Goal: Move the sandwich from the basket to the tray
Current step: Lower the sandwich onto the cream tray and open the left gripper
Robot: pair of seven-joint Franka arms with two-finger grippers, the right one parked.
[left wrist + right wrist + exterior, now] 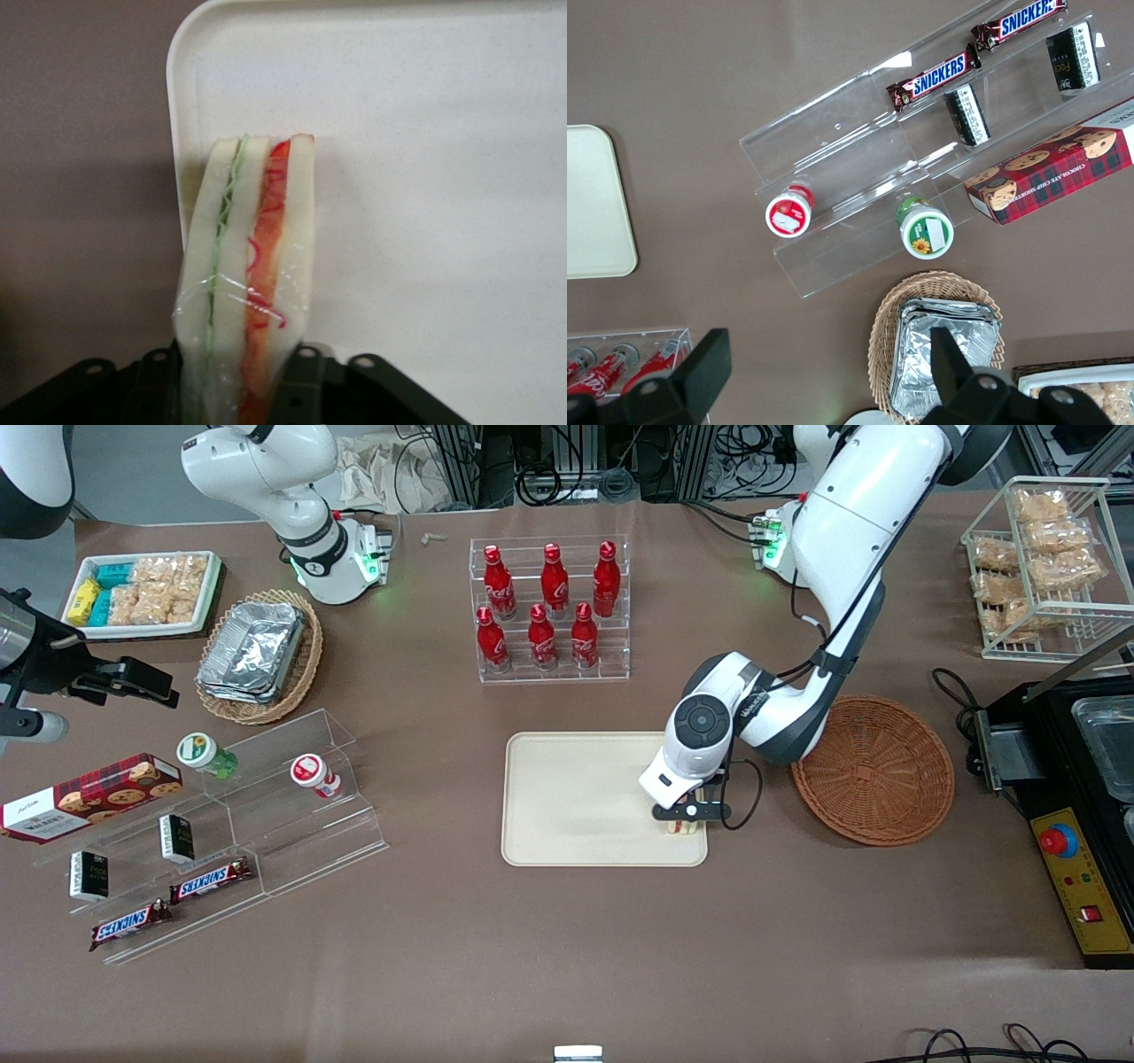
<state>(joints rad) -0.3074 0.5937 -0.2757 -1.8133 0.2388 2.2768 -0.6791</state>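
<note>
Nearest the front camera we see the sandwich [680, 827] on the tray [576, 815], close to the tray's near corner at the working arm's end. The gripper [689, 815] is low over it, its fingers [306, 376] clamped on the wedge's sides (clear film wraps the bread, with green and red filling showing between the slices). A little farther from the camera, beside the tray toward the working arm's end of the table, sits the basket [873, 771], apart from the tray. Farther still stands a clear rack of red bottles [549, 607].

Glossy film-wrapped sandwich [252, 266], matt tray [425, 177]
</note>
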